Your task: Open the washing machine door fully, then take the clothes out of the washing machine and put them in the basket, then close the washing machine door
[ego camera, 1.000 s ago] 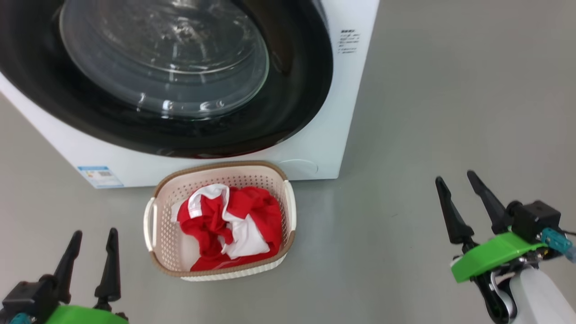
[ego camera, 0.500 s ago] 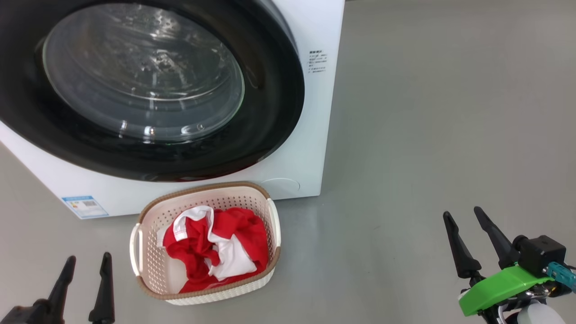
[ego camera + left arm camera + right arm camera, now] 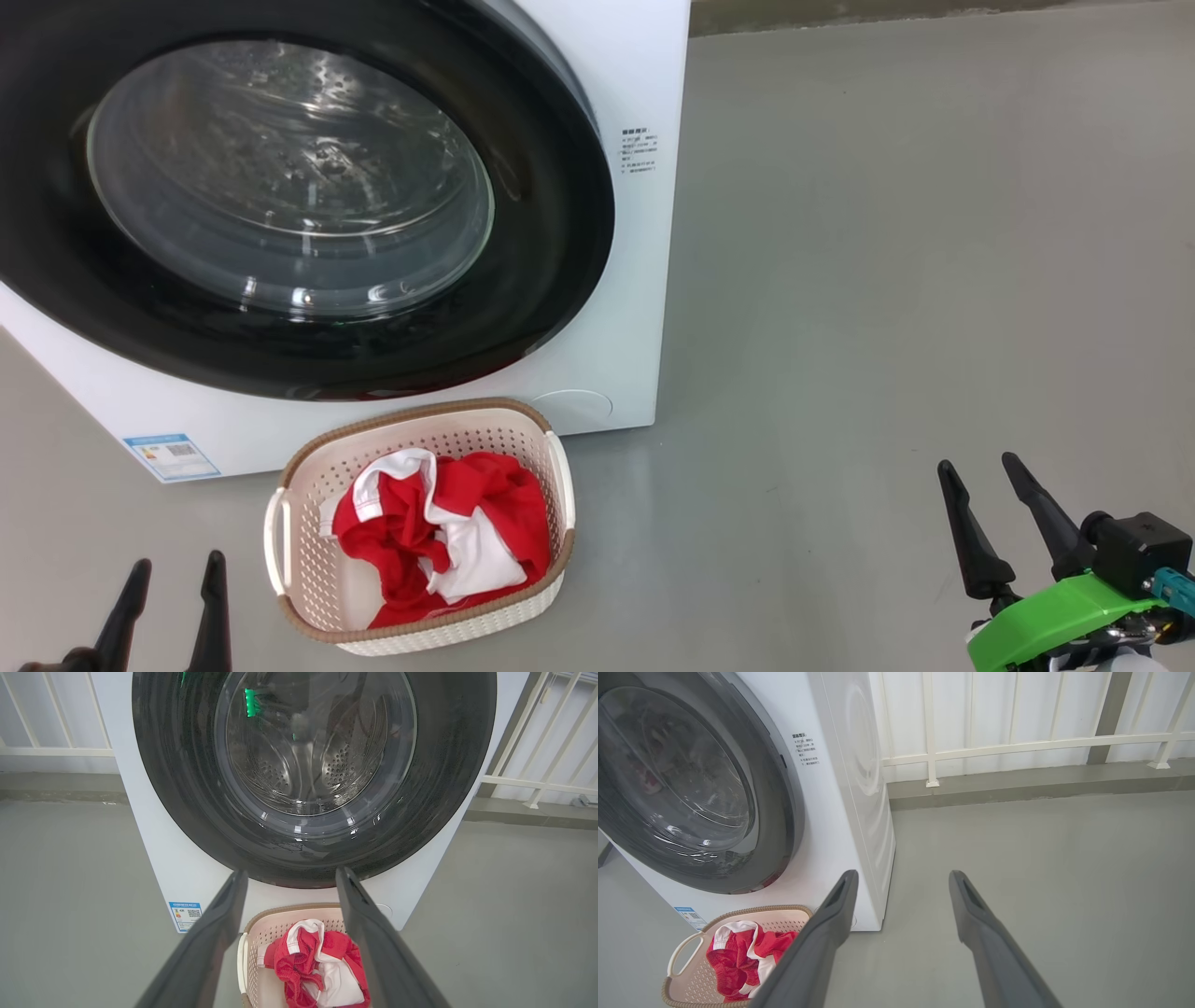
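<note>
The washing machine (image 3: 644, 280) stands white and boxy on the floor, and its door (image 3: 280, 196) with the black rim and bulging glass lies shut against the front; the door (image 3: 313, 765) faces the left wrist camera. In front of it sits the basket (image 3: 308, 611) with the red and white clothes (image 3: 439, 532) crumpled inside. My left gripper (image 3: 173, 574) is open at the lower left, left of the basket and apart from it. My right gripper (image 3: 980, 471) is open at the lower right, far from the basket. Both hold nothing.
Grey floor (image 3: 887, 280) spreads to the right of the machine. A white railing (image 3: 1017, 746) on a low grey kerb runs behind it. A blue-white label (image 3: 173, 455) sits low on the machine's front.
The camera has tilted up and turned a little right, so the machine and basket sit lower and further left in the picture. Both grippers show lower in the frame, still open. The clothes lie unchanged in the basket.
</note>
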### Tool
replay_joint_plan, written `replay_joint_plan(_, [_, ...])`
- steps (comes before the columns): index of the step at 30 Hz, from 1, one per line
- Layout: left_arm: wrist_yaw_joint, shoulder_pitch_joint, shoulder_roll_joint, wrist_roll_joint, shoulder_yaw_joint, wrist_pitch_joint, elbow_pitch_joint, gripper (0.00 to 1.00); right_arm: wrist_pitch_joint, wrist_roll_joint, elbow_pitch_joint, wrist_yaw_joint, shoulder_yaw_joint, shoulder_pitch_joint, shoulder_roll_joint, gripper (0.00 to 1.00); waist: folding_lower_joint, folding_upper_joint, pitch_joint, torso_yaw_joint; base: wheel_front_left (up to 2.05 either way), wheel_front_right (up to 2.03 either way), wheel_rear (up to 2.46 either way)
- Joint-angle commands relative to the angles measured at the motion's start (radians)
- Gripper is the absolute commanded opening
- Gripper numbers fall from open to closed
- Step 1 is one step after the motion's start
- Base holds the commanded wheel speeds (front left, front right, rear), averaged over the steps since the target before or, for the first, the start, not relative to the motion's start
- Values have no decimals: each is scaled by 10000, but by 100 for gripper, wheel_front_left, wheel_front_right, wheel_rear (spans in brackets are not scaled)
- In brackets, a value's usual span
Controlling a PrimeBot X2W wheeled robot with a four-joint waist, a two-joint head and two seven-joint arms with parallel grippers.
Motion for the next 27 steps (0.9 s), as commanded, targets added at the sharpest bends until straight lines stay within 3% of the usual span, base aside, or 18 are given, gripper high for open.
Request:
replay_joint_plan(1, [-29,-168,207,88,392,-80,-264,100,-48,-15,-285,-21,173,8,-186,100,0,0,2,6,0,0,0])
replay_joint_plan(23, [-29,-209,132,100,478,-80,-387,100,-48,-77,-393,-21,179,-65,-182,100,0,0,123,71,0,0,0])
replay_joint_plan(24, [0,63,-61,75,102,2,-140,0,0,-6,-130,0,-21,80,2,0,0,0,122,71,0,0,0])
replay_joint_plan(27, [2,106,-290,66,30,65,153,0,14,2,176,0,11,144,162,0,0,0,128,73,0,0,0])
